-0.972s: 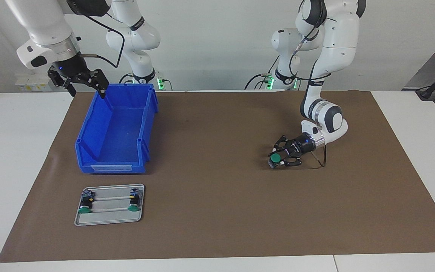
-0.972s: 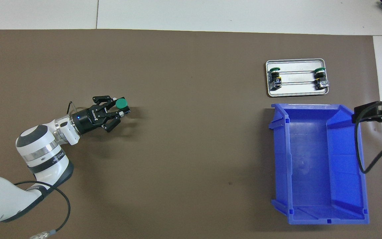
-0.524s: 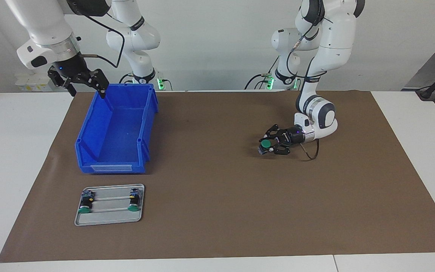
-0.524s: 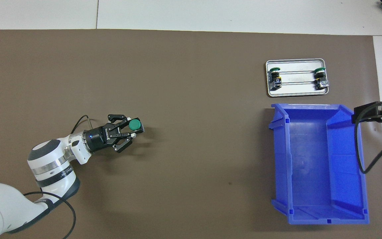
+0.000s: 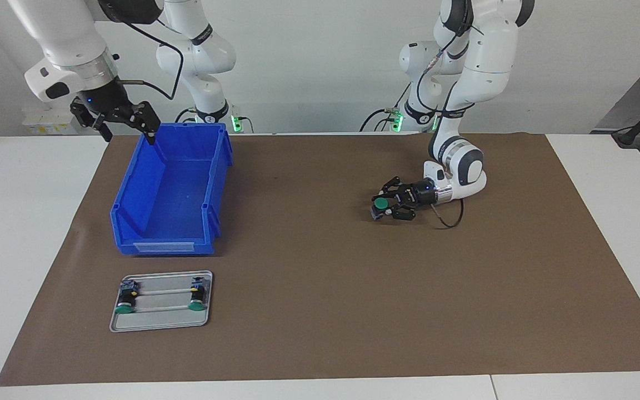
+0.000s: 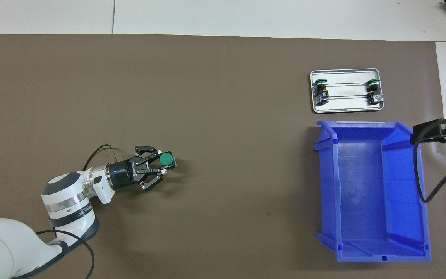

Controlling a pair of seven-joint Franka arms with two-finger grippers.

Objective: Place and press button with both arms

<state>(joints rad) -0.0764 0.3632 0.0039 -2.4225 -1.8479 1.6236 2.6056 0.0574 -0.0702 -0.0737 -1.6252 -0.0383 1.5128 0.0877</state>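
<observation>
The button (image 5: 380, 203) (image 6: 165, 159) sits between the fingers of the left hand (image 5: 385, 206) (image 6: 162, 166), its round green cap turned upward and its dark body pinched from both sides. The left hand is closed on it and held low over the brown mat (image 5: 320, 289) (image 6: 207, 116), over the part of the bench (image 5: 31, 222) toward the left arm's end; whether the button's underside touches the mat I cannot tell. The left arm (image 5: 464, 111) (image 6: 64, 193) reaches out from its base with the wrist laid nearly flat, a black cable looping beside it.

The right hand (image 5: 125, 123) (image 6: 439, 131) hangs in the air with its fingers spread wide and nothing between them, over the wall of the blue bin (image 5: 170, 189) (image 6: 370, 190) that lies toward the right arm's end of the bench. The right arm (image 5: 64, 44) waits there.

The blue bin stands on the mat near the right arm's end. A small metal tray (image 5: 161, 325) (image 6: 346, 110) lies just beside it, farther from the robots, close to the mat's corner at that end. Two more buttons rest in the tray: one (image 5: 124, 303) (image 6: 321, 88) toward the right arm's end and the other (image 5: 198, 299) (image 6: 374, 90) toward the left arm's end, each lying on its side and well apart from the other.
</observation>
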